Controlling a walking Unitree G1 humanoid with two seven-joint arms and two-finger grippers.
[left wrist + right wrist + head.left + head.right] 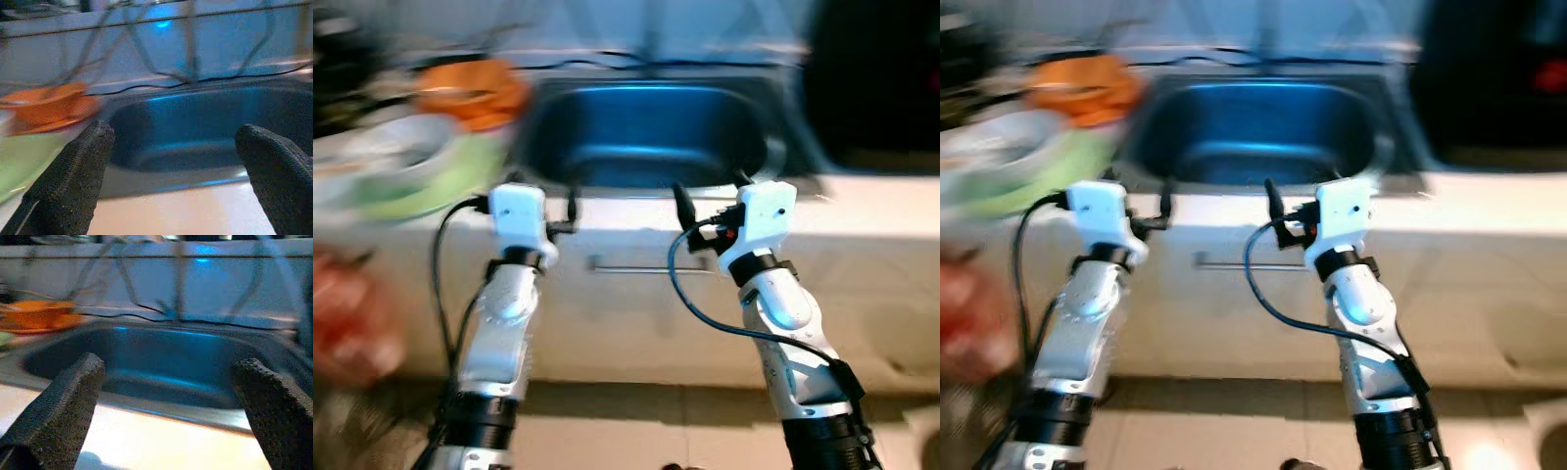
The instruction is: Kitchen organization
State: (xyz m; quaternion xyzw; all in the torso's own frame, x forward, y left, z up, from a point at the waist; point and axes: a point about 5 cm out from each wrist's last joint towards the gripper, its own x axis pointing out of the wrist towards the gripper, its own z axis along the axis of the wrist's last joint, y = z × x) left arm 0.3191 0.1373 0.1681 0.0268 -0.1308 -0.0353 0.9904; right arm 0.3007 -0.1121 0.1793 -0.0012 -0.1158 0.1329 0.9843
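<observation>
Both arms up at the sink [646, 132], left claw [171, 161] and right claw [168, 396] fingers apart and empty, so best to steady the blurred view before reaching for the orange bowl [470, 90] on the bench [862, 196].

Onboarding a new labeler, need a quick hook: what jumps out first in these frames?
The deep steel sink set in the pale counter dead ahead, glowing blue. Both silver arms are raised at its front edge, the left gripper and right gripper with jaws spread wide and holding nothing. To the robot's left of the sink sits an orange bowl, with a blurred green and white dish in front of it.
</observation>
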